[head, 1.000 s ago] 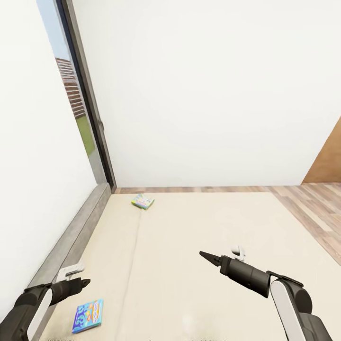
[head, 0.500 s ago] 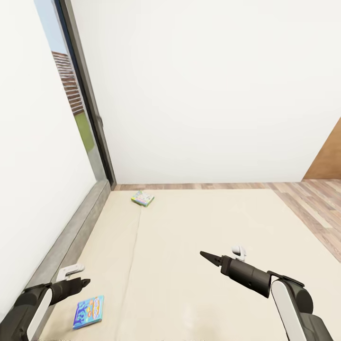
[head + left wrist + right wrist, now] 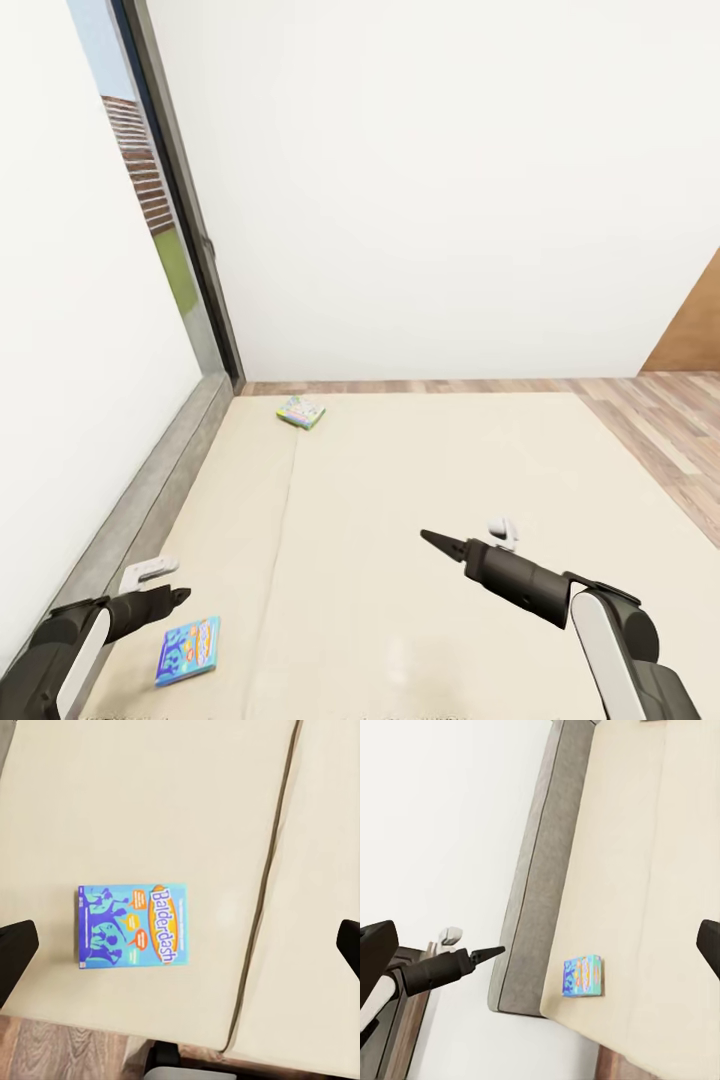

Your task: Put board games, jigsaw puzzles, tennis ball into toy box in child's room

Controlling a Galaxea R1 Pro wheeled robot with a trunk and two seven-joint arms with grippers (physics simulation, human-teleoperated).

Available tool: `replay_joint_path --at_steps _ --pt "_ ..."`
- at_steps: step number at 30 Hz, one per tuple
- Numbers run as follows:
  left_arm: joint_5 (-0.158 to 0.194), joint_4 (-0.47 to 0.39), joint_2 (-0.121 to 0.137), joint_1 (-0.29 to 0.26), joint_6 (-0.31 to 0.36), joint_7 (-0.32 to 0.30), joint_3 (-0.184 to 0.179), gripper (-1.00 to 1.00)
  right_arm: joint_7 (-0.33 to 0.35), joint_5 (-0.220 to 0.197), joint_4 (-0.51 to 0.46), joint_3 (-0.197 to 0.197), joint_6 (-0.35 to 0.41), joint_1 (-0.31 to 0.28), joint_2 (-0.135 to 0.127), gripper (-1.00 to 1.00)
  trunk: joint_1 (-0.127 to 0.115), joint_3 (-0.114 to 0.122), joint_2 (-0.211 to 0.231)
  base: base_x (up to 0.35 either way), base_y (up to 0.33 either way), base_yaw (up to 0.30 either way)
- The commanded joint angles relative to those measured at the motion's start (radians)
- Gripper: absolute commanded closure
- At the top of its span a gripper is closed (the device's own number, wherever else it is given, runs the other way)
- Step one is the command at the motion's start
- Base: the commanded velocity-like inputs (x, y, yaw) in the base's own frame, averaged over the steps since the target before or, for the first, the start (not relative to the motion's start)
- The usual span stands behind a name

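Note:
Two board games lie on the bed [image 3: 420, 470]. The blue cartoon-covered one [image 3: 187, 650] rests near the mattress's front left corner, just right of my left gripper [image 3: 178, 596]. In the left wrist view that blue game [image 3: 132, 925] lies flat between the widely spread fingers [image 3: 16, 952], untouched. The green-white game [image 3: 301, 412] sits at the mattress's far end near the wall. My right gripper [image 3: 432, 541] hovers open over the middle of the mattress, holding nothing. In the right wrist view I see the blue game [image 3: 583, 976] and my left arm [image 3: 439, 965].
The grey-brown headboard [image 3: 150, 500] runs along the bed's left side against a white wall. A tall window [image 3: 150, 200] stands in the far left corner. Wooden floor [image 3: 670, 430] lies right of the bed, with a brown panel [image 3: 695, 340] at the far right.
The whole view has shifted slightly, so both board games sit a little higher in the picture. Both arms keep the same pose.

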Motion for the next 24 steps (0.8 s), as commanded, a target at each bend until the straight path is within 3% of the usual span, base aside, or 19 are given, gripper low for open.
replay_joint_path --at_steps 1,7,12,24 --pt "0.005 -0.006 0.000 -0.001 0.007 -0.003 0.002 -1.00 0.006 0.000 0.000 -0.003 0.006 -0.001 -0.002 -1.00 0.001 -0.004 -0.002 0.000 0.000 0.000" --pt "0.003 -0.013 0.001 -0.003 0.007 -0.002 0.002 -1.00 0.008 -0.003 0.000 -0.003 0.008 -0.001 -0.004 -1.00 0.001 -0.013 -0.002 0.000 0.000 0.000" --pt "0.000 -0.010 0.004 -0.043 0.003 -0.001 0.002 -1.00 0.008 -0.004 -0.001 -0.003 0.009 -0.001 -0.005 -1.00 0.001 -0.022 -0.002 0.000 0.000 0.000" --pt "0.001 -0.001 0.002 -0.070 -0.057 -0.002 0.002 -1.00 0.008 -0.003 -0.002 -0.001 0.009 -0.001 -0.003 -1.00 0.001 -0.041 -0.002 0.000 0.000 0.000"
